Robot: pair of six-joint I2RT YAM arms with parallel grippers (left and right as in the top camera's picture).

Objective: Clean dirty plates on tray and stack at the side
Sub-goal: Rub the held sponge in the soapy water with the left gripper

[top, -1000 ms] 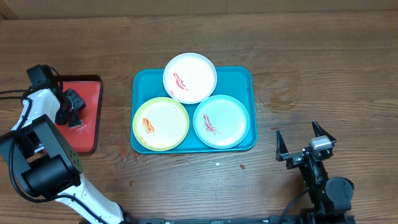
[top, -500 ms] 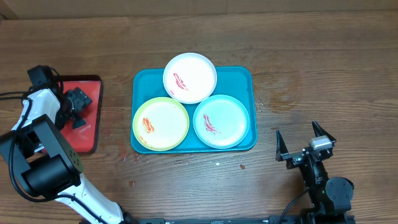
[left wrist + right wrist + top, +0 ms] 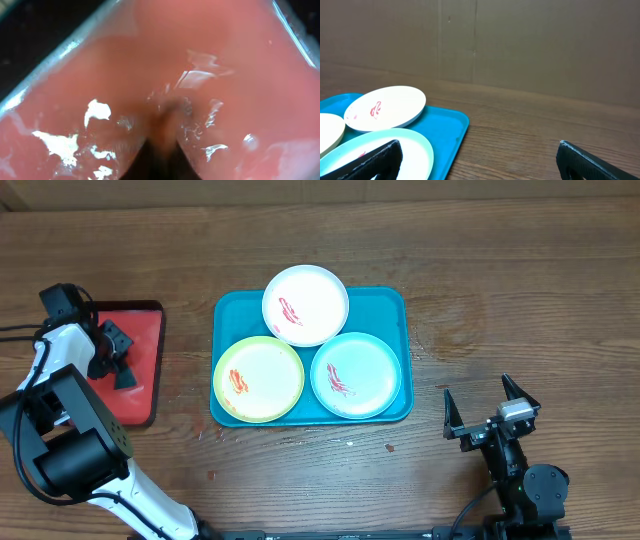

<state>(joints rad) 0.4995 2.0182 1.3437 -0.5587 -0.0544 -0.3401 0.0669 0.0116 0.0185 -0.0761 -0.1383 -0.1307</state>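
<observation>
A dark brown wooden counter (image 3: 500, 260), its grain running side to side and its surface flecked with pale scuffs, fills the overhead view. Behind its far edge stands a plain brown board wall (image 3: 545, 45) crossed by vertical seams, under soft, even light.

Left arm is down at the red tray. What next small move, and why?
Probably lift the left end effector off the red tray toward the teal tray: white plate, green plate and blue plate there all show red smears.
</observation>
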